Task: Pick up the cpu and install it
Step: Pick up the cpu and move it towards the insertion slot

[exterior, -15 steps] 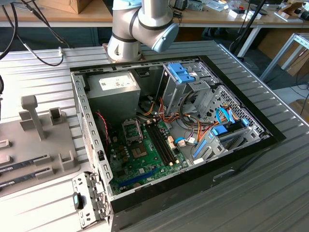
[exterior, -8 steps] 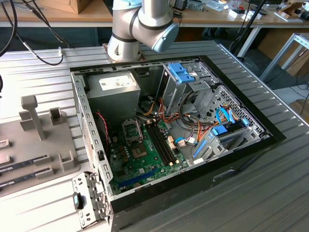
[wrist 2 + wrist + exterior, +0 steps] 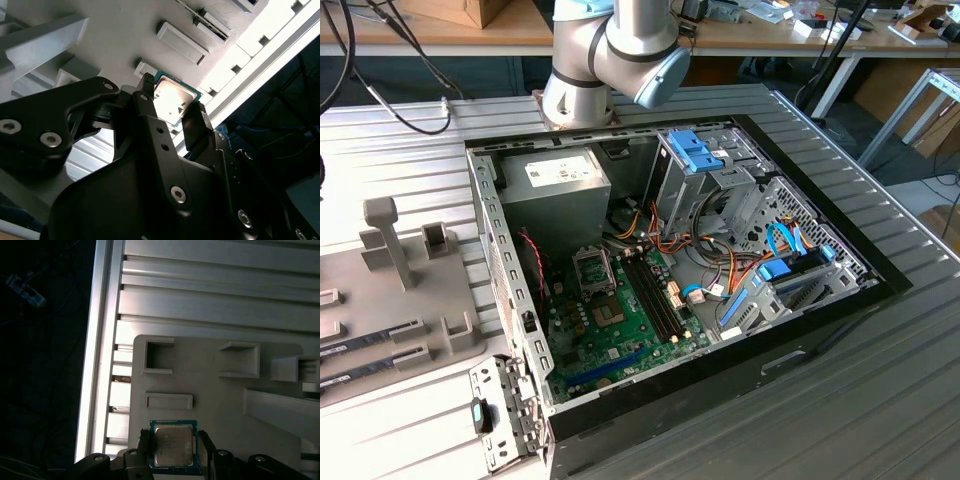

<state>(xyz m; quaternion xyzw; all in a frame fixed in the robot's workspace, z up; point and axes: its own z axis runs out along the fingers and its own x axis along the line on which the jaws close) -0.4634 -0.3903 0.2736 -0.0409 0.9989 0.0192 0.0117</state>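
Observation:
In both wrist views the cpu [image 3: 173,444] [image 3: 173,99], a small square chip with a green edge and a silvery top plate, sits between my gripper's [image 3: 174,439] [image 3: 172,96] two black fingers. One fingertip [image 3: 195,117] presses each side of it, over the grey fixture tray [image 3: 220,405] [image 3: 115,35]. The chip is lifted off the tray. In the exterior view the open computer case [image 3: 510,300] holds the green motherboard [image 3: 620,335] with its dark socket [image 3: 592,268].
The tray [image 3: 380,330] carries raised pegs and shallow pockets on the ribbed metal table [image 3: 210,300], whose edge [image 3: 95,365] runs close by. Inside the case are a power supply [image 3: 555,190], drive cages [image 3: 705,165] and loose cables [image 3: 720,270]. The arm's base [image 3: 610,60] stands behind the case.

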